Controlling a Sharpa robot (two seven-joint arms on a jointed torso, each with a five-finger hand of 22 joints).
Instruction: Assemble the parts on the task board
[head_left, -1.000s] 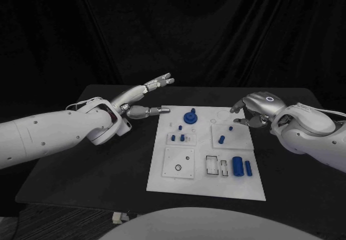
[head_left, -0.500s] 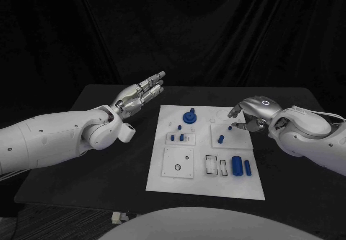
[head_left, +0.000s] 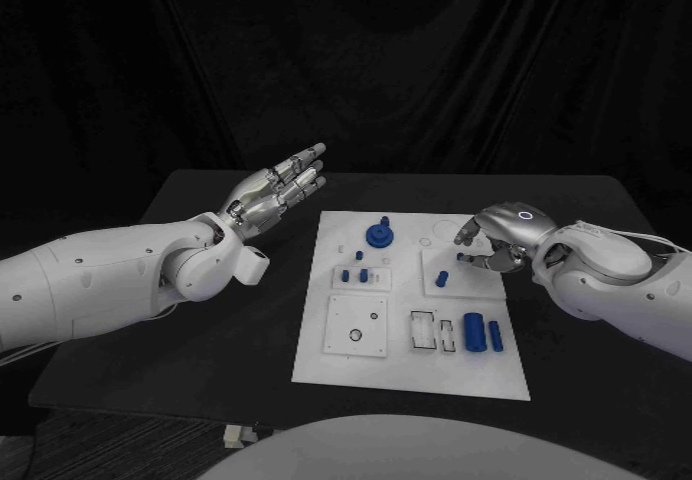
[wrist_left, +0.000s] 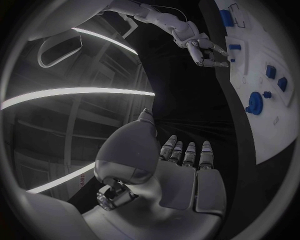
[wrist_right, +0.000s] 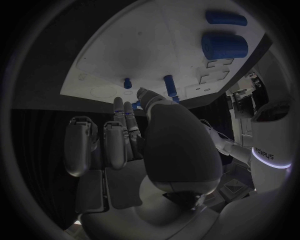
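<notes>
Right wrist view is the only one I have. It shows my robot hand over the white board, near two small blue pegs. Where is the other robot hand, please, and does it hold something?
Observer: The left robot hand is raised above the table, to the left of the board, with its fingers stretched and apart. It holds nothing.
Operator: Thank you. What stands on the board outside my picture?
Observer: A round blue knob with a small peg just behind it stands at the far middle of the board, apart from both hands.
</notes>
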